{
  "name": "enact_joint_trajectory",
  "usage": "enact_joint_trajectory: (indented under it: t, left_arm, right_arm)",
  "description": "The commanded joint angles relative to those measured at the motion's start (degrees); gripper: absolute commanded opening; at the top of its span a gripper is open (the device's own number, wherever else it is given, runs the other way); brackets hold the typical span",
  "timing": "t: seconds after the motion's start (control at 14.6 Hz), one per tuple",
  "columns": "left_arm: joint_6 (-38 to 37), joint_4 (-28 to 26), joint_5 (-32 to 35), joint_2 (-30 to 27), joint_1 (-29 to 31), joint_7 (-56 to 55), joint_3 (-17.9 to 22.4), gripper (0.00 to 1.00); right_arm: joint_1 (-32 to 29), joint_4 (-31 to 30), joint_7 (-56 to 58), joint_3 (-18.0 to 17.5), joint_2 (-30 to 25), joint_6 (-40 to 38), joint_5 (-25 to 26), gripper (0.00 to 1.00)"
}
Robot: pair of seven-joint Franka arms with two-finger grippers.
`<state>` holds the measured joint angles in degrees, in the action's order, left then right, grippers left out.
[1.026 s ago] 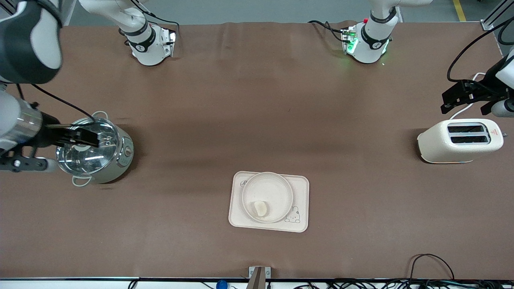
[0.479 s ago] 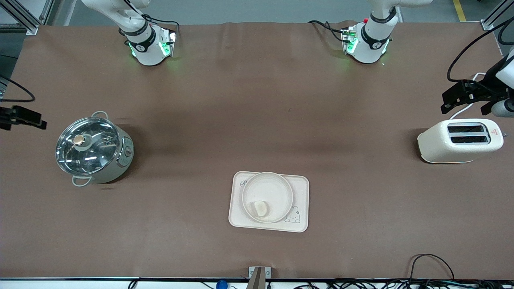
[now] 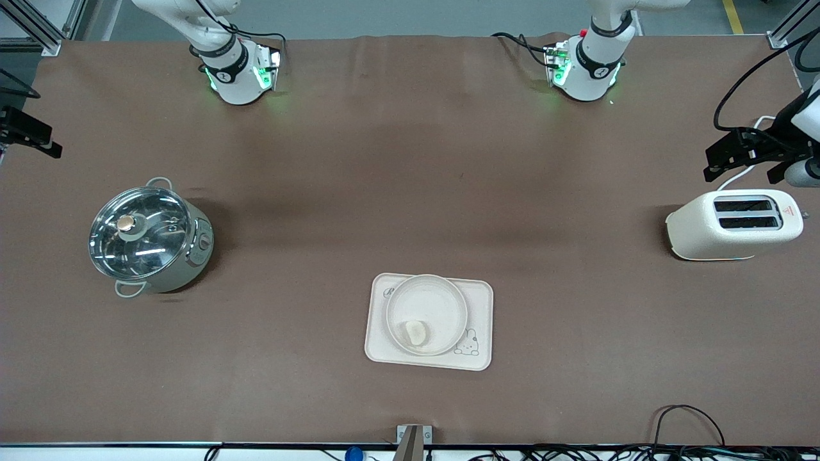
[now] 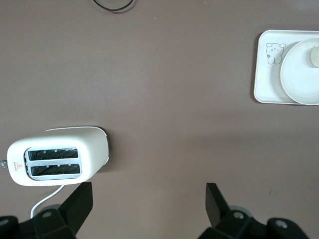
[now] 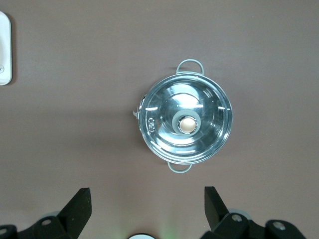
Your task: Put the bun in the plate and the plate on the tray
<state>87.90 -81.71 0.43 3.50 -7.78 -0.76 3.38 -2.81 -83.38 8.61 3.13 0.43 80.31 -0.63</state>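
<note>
Now right gripper (image 3: 29, 131) has risen off the pot (image 3: 150, 240).

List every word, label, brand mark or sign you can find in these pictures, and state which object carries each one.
Script mark on the tray, in the corner beside the plate: only a looped first letter shows, too small to read.
Rabbit drawing on the tray: a picture, no words.
Red triangle sign on the toaster, beside its slots: too small to read.
Markings on the pot beside its knob: too blurred to read.

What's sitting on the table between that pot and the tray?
Nothing: the front view shows bare brown table between the pot and the tray.
</note>
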Motion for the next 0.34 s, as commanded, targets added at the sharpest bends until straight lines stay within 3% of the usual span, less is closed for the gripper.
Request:
enact_joint_trajectory:
  t: [0.0, 0.27]
  left_arm:
    - [-0.18, 1.02, -0.96, 0.45, 0.05, 0.32, 0.31, 1.00]
    - [-0.18, 1.02, -0.87, 0.54, 0.05, 0.14, 0.40, 1.00]
  right_arm:
    - [3.95, -2.49, -0.26, 2.58, -1.66, -0.16, 1.51, 1.00]
    - [4.13, -1.62, -0.17, 2.32, -1.40, -0.24, 1.42, 1.00]
